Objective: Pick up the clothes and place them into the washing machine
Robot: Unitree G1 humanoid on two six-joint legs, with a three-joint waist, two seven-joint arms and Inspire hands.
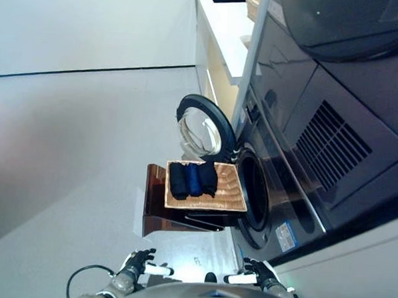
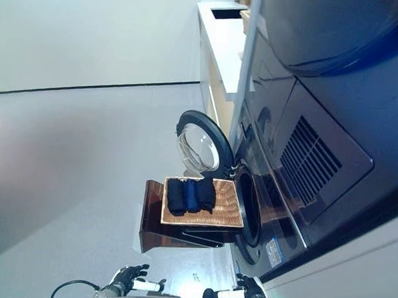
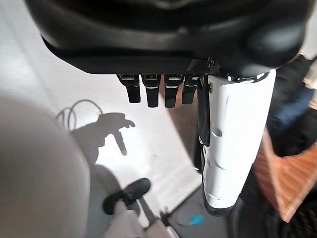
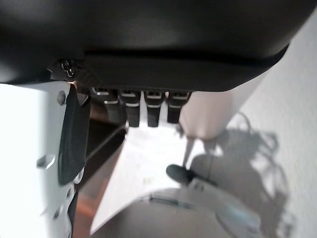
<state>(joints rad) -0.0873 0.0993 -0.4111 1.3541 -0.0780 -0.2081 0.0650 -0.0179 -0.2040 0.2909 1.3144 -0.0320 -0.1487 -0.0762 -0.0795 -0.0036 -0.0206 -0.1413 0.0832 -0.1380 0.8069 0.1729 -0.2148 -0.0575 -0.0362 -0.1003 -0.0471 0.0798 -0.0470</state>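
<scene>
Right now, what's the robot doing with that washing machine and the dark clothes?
The robot is getting ready to load laundry. The washing machine has its round door swung open. In front of it, dark clothes lie rolled up on a woven tray that sits on a brown stand. Nothing has been picked up yet. The left hand and right hand hang low, near the robot, away from the tray, with fingers relaxed and empty.

left hand (image 1: 137, 260): dark, white thumb cover | right hand (image 1: 262, 272): dark, white thumb cover | fingers (image 3: 151, 92): black, silver bands | arms: silver-grey
</scene>
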